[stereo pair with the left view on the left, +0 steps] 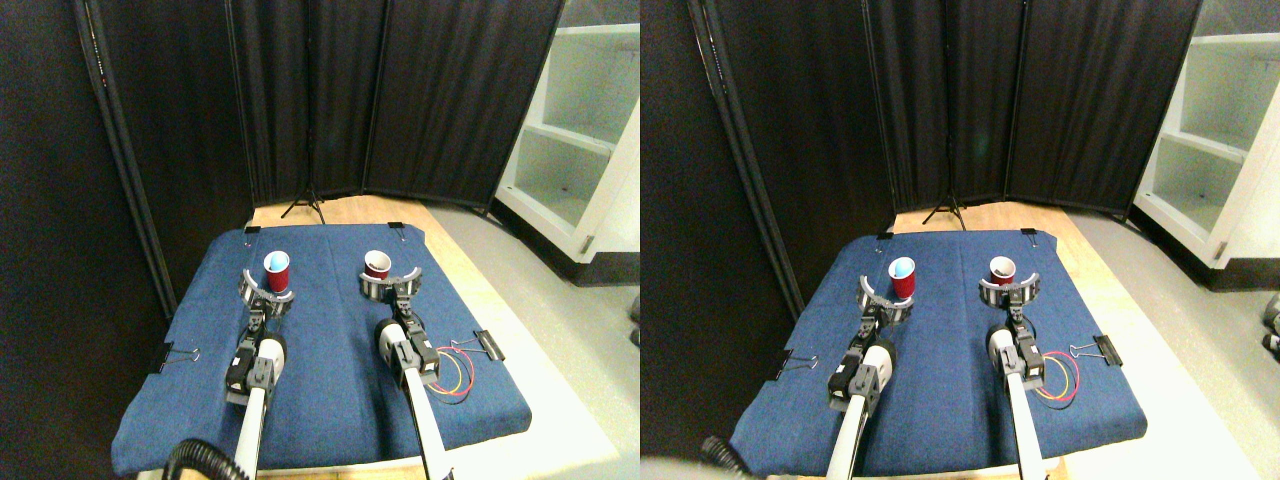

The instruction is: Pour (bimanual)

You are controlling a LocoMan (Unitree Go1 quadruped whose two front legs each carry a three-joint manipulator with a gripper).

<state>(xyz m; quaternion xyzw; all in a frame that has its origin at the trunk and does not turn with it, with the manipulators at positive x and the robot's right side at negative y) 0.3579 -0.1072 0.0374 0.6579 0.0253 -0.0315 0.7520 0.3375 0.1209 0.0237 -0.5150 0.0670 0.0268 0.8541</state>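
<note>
The two red cups stand upright in the middle of the frame, side by side on the blue cloth that covers the bench (330, 400); the left cup (276, 271), pale blue inside, sits just left of centre, and the right cup (377, 265), dark inside, sits well apart from it to the right; each has its long axis vertical. The left gripper (266, 292) has its curved jaws spread short of the left cup, and the right gripper (390, 284) does the same at the right cup; neither pair presses on its cup. Each cup lies straight ahead of its own arm, so neither has to cross over. As I judge it, the pour turns on the sideways gap between the cups; one must be lifted, carried across and tipped over the other's mouth.
</note>
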